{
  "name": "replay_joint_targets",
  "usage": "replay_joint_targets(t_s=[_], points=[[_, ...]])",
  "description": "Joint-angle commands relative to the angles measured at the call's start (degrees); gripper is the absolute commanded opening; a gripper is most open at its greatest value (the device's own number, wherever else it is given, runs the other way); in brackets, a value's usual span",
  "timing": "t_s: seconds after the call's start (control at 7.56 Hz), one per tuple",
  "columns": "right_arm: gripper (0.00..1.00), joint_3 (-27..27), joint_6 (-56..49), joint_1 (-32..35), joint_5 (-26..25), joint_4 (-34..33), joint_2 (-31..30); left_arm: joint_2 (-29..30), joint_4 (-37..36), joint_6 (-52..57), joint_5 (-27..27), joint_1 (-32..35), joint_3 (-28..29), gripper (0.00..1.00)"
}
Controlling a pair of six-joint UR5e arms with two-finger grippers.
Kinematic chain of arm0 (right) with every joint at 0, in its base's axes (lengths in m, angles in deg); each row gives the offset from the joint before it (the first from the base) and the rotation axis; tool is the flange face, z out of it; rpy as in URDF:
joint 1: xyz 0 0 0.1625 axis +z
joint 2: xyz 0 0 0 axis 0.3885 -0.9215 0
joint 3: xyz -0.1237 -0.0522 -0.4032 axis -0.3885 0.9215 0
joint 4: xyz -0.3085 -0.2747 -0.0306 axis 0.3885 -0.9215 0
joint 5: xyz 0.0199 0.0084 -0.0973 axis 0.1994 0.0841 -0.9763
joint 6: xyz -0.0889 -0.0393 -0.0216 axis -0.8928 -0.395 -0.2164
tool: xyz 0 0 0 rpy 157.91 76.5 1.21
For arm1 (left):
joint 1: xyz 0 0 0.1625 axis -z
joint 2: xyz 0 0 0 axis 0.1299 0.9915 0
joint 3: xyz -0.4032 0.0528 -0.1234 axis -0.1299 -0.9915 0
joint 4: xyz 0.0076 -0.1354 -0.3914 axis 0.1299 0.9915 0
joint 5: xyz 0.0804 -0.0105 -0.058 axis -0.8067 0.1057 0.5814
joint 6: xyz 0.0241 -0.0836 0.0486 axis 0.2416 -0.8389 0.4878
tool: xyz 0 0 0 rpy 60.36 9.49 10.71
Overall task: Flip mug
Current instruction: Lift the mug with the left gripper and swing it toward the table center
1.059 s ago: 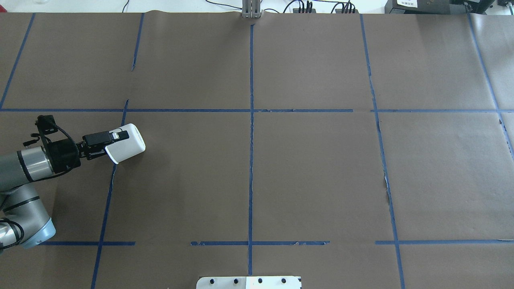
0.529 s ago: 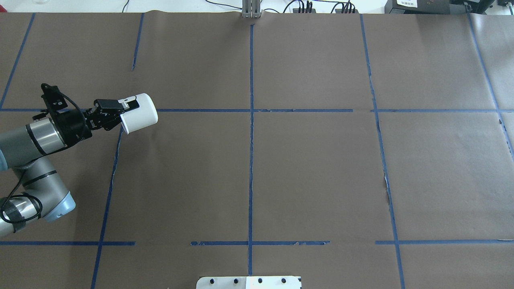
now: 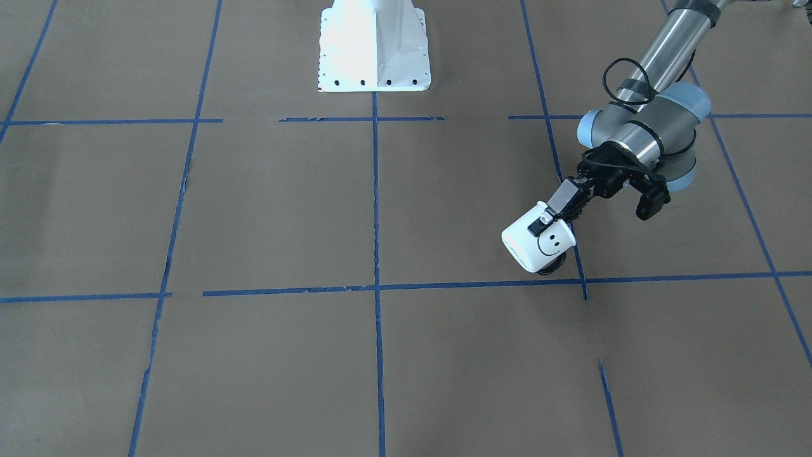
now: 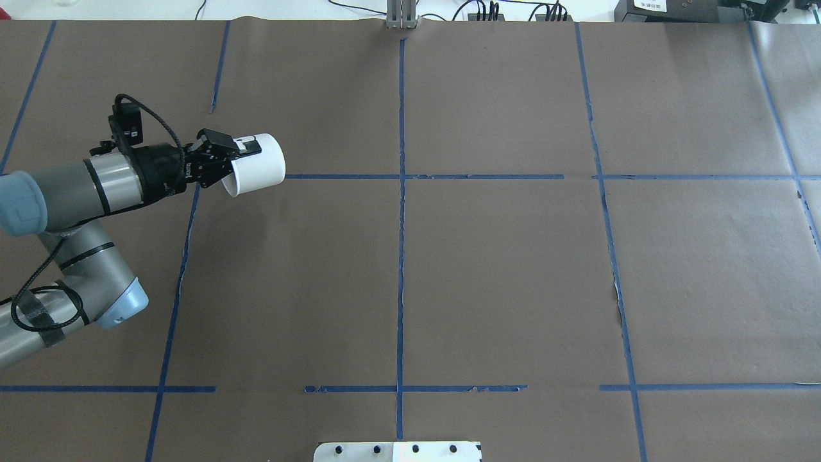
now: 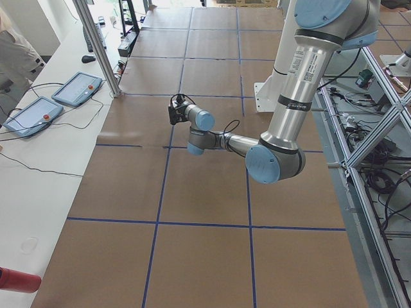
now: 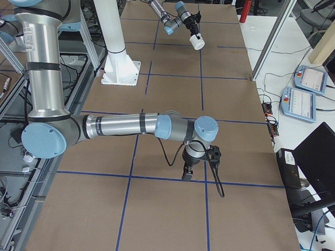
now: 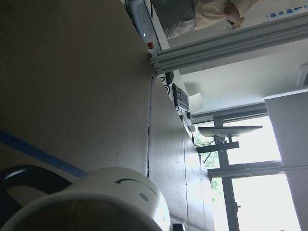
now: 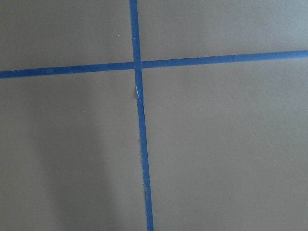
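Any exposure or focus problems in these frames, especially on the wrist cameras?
Left wrist view: bright windows blow out, and the mug close to the lens is dim and soft. Front-facing view: the white robot base glares. Right wrist view: evenly lit, blue tape sharp.

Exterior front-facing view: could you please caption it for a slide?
Left gripper holds the smiley-face mug by its rim, tipped sideways above the taped table.

A: How many of each?
B: One mug (image 3: pixel 538 241); one left arm (image 4: pixel 77 186); one right arm (image 6: pixel 115 125); two arms altogether.
A: Anything more?
B: Two control tablets (image 5: pixel 77 88) (image 5: pixel 31 115); one white base plate (image 3: pixel 374 47); one person (image 5: pixel 14 61).
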Motion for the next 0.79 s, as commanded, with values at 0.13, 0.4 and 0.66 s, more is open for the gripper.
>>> replay_joint_targets(t_s=[0.13,0.4,0.66], points=[[1.00,0.0,0.0,0.0,0.0,0.0,0.0,11.4,-33.2,5.0,9.9,-0.6,-6.2,0.00],[1.00,0.0,0.0,0.0,0.0,0.0,-0.1,19.2,-51.4,8.1,16.6,-1.8,-5.6,0.00],[1.00,0.0,0.0,0.0,0.0,0.0,0.0,26.8,-71.7,15.0,16.5,-4.7,-5.3,0.00]])
